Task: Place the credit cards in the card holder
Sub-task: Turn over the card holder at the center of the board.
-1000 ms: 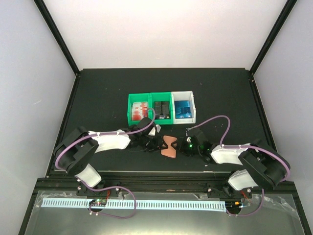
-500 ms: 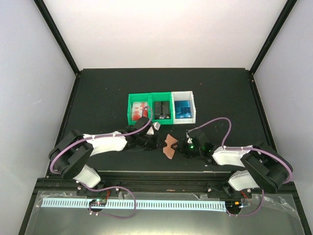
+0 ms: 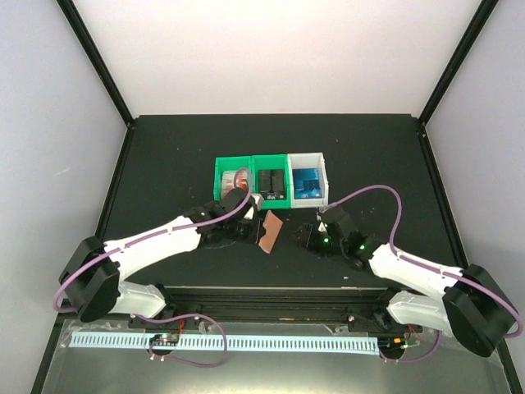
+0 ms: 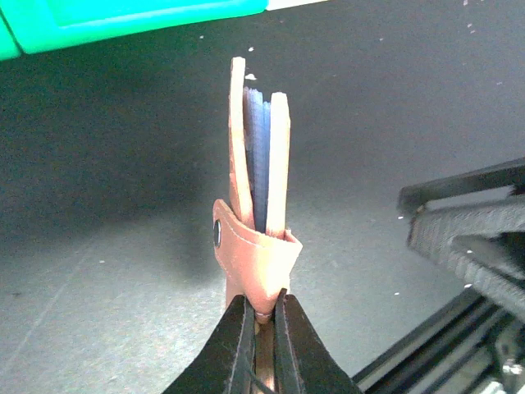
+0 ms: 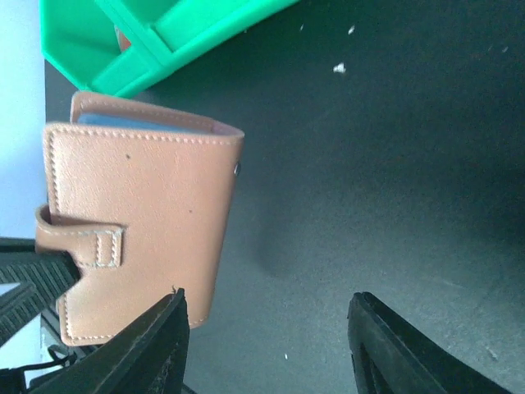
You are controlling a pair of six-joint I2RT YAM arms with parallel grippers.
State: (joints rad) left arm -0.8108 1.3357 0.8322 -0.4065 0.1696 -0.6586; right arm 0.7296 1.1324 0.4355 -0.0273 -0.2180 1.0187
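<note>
The card holder [image 3: 268, 231] is a reddish-brown folded wallet, standing on edge in front of the bins. My left gripper [image 3: 253, 231] is shut on its snap-tab edge [image 4: 256, 246]; in the left wrist view the jaws [image 4: 262, 316] pinch the leather. A blue edge [image 4: 257, 156] shows between the two leaves. My right gripper [image 3: 308, 236] stands open just right of the card holder [image 5: 139, 213], with nothing between its fingers [image 5: 269, 308]. The red and white credit cards [image 3: 232, 180] lie in the left green bin, partly hidden by my left arm.
Three bins stand in a row behind the card holder: a green one [image 3: 220, 190] with the cards, a green one [image 3: 272, 185] with dark items, and a white one [image 3: 308, 182] with blue items. The table's front rail runs on the near side of both wrists.
The left gripper shut on the card holder, which went from lying folded to being held upright, shifted slightly left. The right gripper opened wider and rose.
</note>
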